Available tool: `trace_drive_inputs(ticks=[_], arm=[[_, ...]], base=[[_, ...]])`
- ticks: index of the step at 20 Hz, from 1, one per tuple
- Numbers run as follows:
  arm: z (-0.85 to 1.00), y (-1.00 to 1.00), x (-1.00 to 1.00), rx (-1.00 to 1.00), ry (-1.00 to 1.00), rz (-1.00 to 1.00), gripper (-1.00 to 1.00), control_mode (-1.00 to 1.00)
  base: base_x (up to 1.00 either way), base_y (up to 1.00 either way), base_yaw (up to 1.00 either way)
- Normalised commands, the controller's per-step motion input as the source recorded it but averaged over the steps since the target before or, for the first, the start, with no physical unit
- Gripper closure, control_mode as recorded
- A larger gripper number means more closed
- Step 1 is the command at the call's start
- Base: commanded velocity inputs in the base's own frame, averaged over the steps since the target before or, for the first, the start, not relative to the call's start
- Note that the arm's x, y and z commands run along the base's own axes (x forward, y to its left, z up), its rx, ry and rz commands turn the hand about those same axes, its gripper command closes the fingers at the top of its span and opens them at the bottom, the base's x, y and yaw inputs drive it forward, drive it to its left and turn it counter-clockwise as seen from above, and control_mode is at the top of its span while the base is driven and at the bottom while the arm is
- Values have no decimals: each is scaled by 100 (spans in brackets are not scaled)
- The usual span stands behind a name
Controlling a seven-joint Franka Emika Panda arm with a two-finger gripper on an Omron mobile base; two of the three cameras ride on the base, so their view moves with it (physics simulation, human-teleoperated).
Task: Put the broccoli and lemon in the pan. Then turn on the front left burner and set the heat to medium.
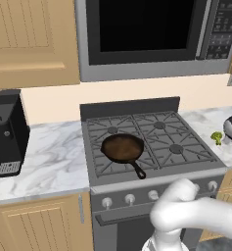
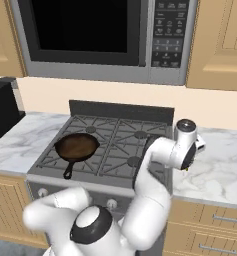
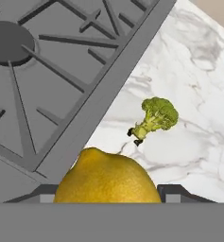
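I saw the gripper (image 3: 106,201) clenched on the lemon (image 3: 107,177) at bottom centre; the broccoli (image 3: 156,118) lay mid-frame on the counter (image 3: 198,85).

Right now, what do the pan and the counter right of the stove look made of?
The pan: dark brown-black with a matte, faintly glossy inside, likely cast iron. The counter: white with grey veining, smooth and polished, apparently marble or a marble-look surface.

Even flat rendered light, soft faint shadows, sharp throughout.
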Motion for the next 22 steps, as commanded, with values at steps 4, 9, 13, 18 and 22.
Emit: trace_drive_inputs(ticks=[4,9,13,18,22], arm=[[52,88,0,-2,15,0,100,-100],[38,70,-5,0,8,0,100,-100],[19,45,-23,0,-5,0,100,-100],[21,69,-12,0,-8,0,100,-100],[17,72,-18,0,-8,0,100,-100]], base=[[0,0,0],[0,0,0],[0,0,0],[0,0,0],[0,0,0]])
